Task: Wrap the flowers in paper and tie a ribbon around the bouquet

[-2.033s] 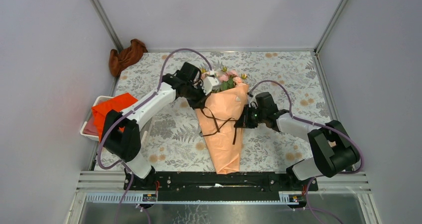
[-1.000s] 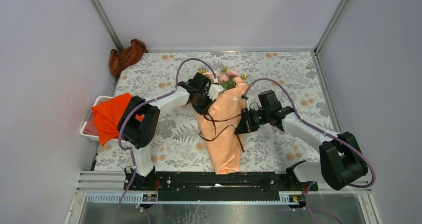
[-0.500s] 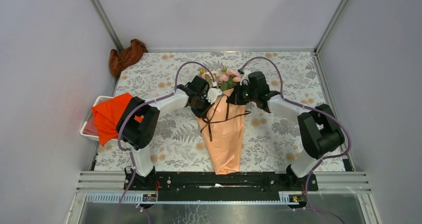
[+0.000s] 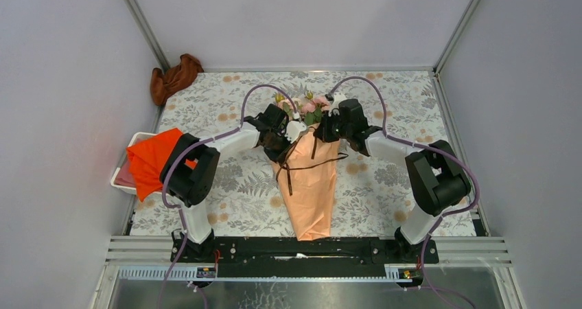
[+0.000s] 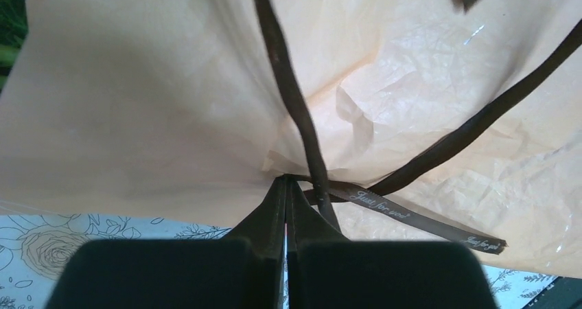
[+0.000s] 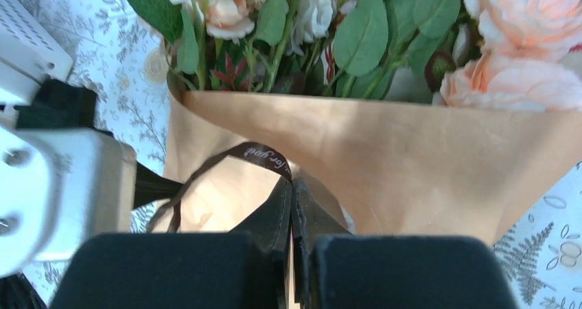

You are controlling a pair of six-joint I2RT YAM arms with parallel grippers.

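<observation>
The bouquet (image 4: 312, 185) is lying on the leaf-printed table cover (image 4: 233, 185), its pointed tip nearest the arm bases and the cone widening away from them. The paper (image 5: 137, 103) is showing matte, peach-orange and finely creased. Across it the ribbon (image 5: 295, 103) is running as a thin, flat, dark brown strip with pale lettering, its strands crossing. The left gripper (image 5: 285, 182) is pinching the ribbon at that crossing, black fingers pressed together. The right gripper (image 6: 291, 185) is clamping a ribbon loop by the cone's open rim. Beyond, the flowers (image 6: 521, 82) are spreading ruffled pink blooms among smooth oval leaves. A crumpled brown cloth (image 4: 175, 75) is sitting in the far left corner.
</observation>
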